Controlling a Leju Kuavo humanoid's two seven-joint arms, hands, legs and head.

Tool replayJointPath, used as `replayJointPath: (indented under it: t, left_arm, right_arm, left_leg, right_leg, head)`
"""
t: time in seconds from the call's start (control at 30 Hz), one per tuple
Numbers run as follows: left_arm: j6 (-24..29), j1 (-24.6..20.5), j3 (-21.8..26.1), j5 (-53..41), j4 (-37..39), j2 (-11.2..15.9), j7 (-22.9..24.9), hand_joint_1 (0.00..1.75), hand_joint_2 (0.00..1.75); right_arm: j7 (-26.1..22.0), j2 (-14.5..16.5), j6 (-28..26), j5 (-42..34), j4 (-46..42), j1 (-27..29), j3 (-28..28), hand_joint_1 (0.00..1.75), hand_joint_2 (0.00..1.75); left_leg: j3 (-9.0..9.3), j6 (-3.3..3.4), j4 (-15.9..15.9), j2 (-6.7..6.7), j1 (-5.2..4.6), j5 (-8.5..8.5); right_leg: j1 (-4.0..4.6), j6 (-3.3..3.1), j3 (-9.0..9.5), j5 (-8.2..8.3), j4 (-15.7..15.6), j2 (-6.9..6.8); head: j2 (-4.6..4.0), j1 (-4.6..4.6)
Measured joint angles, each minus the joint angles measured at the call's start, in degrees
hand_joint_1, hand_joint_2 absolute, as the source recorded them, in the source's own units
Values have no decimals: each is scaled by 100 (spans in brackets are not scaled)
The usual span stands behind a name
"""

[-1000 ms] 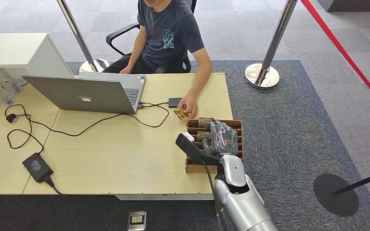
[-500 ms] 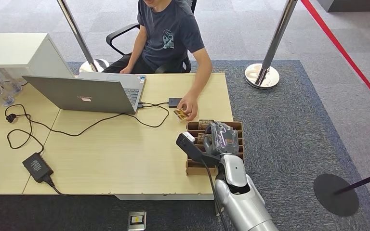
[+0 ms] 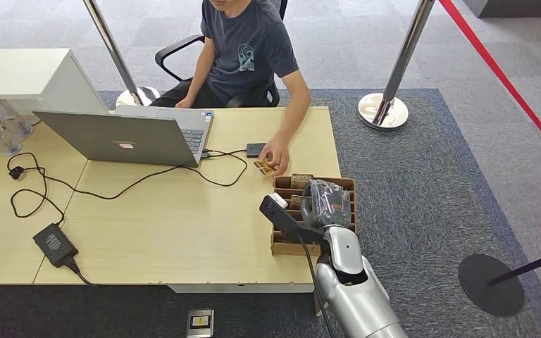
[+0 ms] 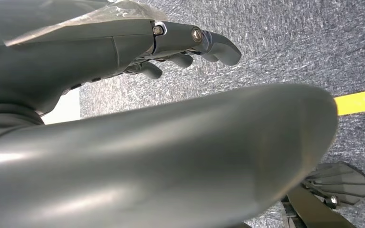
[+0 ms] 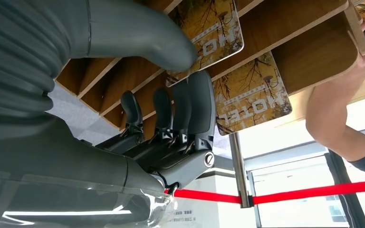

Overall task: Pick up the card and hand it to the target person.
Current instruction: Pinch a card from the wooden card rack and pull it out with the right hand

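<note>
Head view: right hand (image 3: pixel 326 199) slightly farther right

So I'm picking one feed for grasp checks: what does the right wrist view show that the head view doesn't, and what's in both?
Right wrist view alone: the thumb against a card standing in a slot, the dark fingers behind it, and MOTEL printed on a second card.

Head view alone: the laptop, its cable, the seated person's torso, and most of the table.

Both: the wooden card rack, the right hand, and the person's hand beside the rack.
</note>
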Motion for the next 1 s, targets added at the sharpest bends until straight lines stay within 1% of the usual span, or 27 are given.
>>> replayJointPath:
  t: [0.03, 0.23, 0.33, 0.47, 0.53, 0.77, 1.0]
  left_arm:
    - [1, 0, 0, 6, 0, 0, 0, 0, 0]
    - [9, 0, 0, 40, 0, 0, 0, 0, 0]
    - [20, 0, 0, 51, 0, 0, 0, 0, 0]
    - [28, 0, 0, 54, 0, 0, 0, 0, 0]
    - [28, 0, 0, 54, 0, 0, 0, 0, 0]
    - [28, 0, 0, 52, 0, 0, 0, 0, 0]
    - [38, 0, 0, 55, 0, 0, -8, 0, 0]
  right_arm:
    - [-11, -1, -4, -3, 2, -1, 0, 113, 175]
    - [-79, 3, -22, -23, 26, -10, 0, 135, 175]
    - [-110, 7, -31, -27, 41, -14, 0, 147, 175]
    - [-136, 12, -49, -42, 70, -33, 0, 169, 175]
    - [-141, 13, -54, -44, 90, -51, 0, 173, 175]
    - [-177, 10, -92, -65, 137, -90, 0, 175, 175]
    - [-328, -10, -197, -238, 246, -155, 2, 175, 175]
  left_leg:
    - [0, 0, 0, 0, 0, 0]
    - [-1, 0, 0, 0, 0, 0]
    - [-1, 0, 0, 0, 0, 0]
    - [-1, 0, 0, 0, 0, 0]
    - [0, 0, 0, 0, 0, 0]
    - [1, 0, 0, 0, 0, 0]
    - [1, 0, 0, 0, 0, 0]
  right_leg:
    - [0, 0, 0, 0, 0, 0]
    - [0, 0, 0, 0, 0, 0]
    - [0, 0, 0, 0, 0, 0]
    - [0, 0, 1, 0, 0, 0]
    - [0, 0, 1, 0, 0, 0]
    - [0, 0, 2, 0, 0, 0]
    - [0, 0, 2, 0, 0, 0]
  head:
    - [1, 0]
    - [-1, 0]
    - [0, 1]
    - [1, 0]
    - [1, 0]
    - [0, 0]
    - [1, 0]
